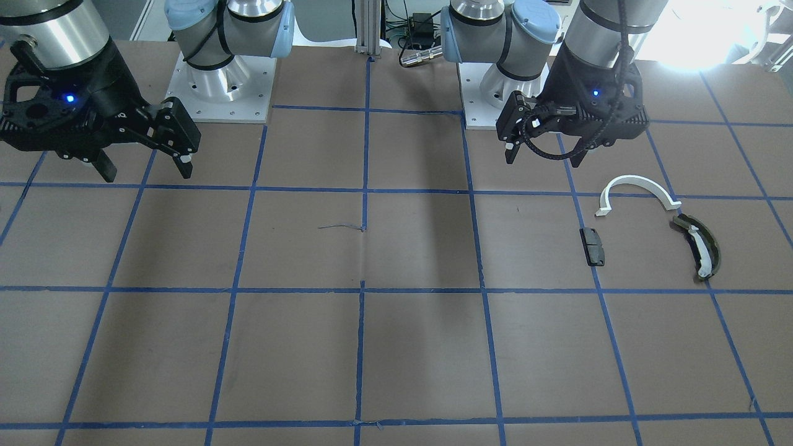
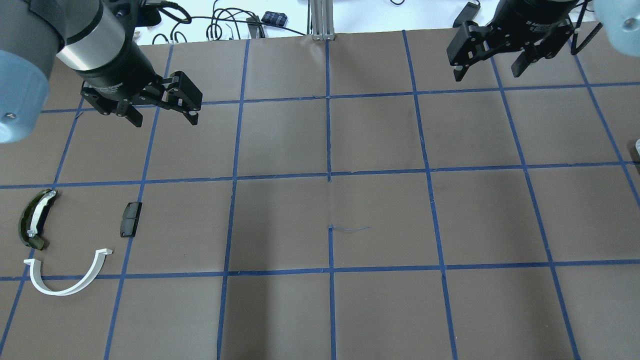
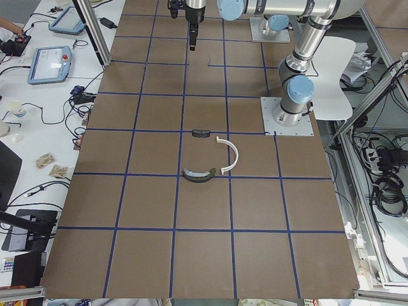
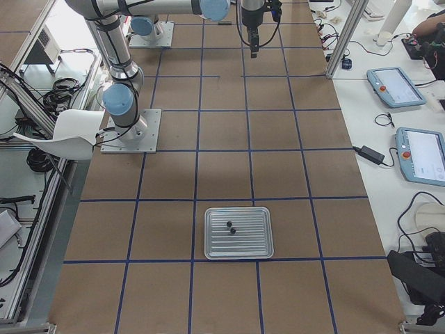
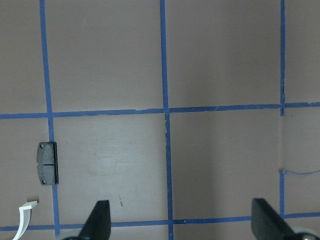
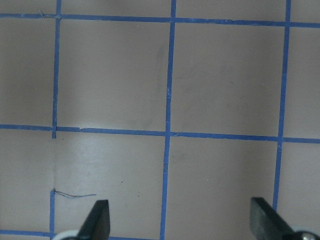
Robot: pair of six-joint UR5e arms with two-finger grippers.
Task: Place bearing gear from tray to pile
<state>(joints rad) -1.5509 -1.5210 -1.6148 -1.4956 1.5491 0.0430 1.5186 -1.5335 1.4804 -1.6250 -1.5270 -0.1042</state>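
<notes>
While both arms hang high over the table, step: reach for the part; nothing gripped, task at its start.
Tray: ribbed silver metal tray [image 4: 238,250] lies toward the robot's R end of the brown paper-covered table w/ blue tape grid [image 2: 380,215]; shows only in the exterior right view.
Bearing gear: two small dark round parts [image 4: 228,223] lie close together in the tray's upper middle; too small to tell which is the gear.
Pile: white plastic half-ring arc [image 1: 638,180], dark olive curved piece w/ white strip [image 1: 703,248], small black rectangular block [image 1: 593,246]; loose group on the robot's L side, well apart from the tray.
Right gripper [image 2: 487,75]: jaws wide, empty; on the tray's side, so prob. the one to go.
Left gripper [image 2: 164,120]: jaws wide, empty; hangs on the pile's side.
How to: centre over one part only; check w/ wrist cam which it is; descend straight, fingers astride it w/o nudging its neighbour; close gently, since ribs may let it roll; lift clear of the rim before crossing.
Risk: long carry across the table; may need hand-over to L arm; set down beside the pile, not on the arc.
</notes>
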